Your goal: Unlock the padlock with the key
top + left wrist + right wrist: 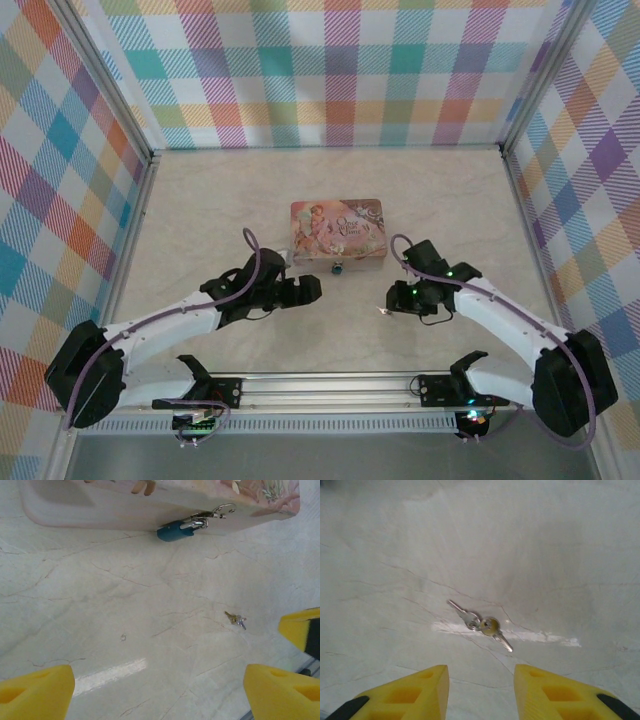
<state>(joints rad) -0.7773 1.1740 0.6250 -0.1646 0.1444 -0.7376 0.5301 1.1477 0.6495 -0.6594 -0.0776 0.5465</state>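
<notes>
The padlock (175, 531) is small and bluish, and its shackle hooks the latch of a pink illustrated tin (100, 507). From above, the padlock (338, 267) hangs at the tin's (337, 232) near side. The key (480, 625) is two tiny silvery keys on a ring, lying flat on the table just ahead of my right gripper (481, 690), whose yellow fingers (415, 695) stand apart with nothing between them. From above, the key (381, 313) glints beside the right gripper (393, 300). My left gripper (157, 695) is open wide over bare table, short of the padlock, with the key (235, 619) to its right.
The marbled tabletop (220, 215) is walled on three sides by plaid panels (330, 70). A white streak of reflected light runs under the key. A metal rail (330, 385) crosses the near edge between the arm bases. A yellow fingertip (302, 632) of the other arm shows at the left wrist view's right edge.
</notes>
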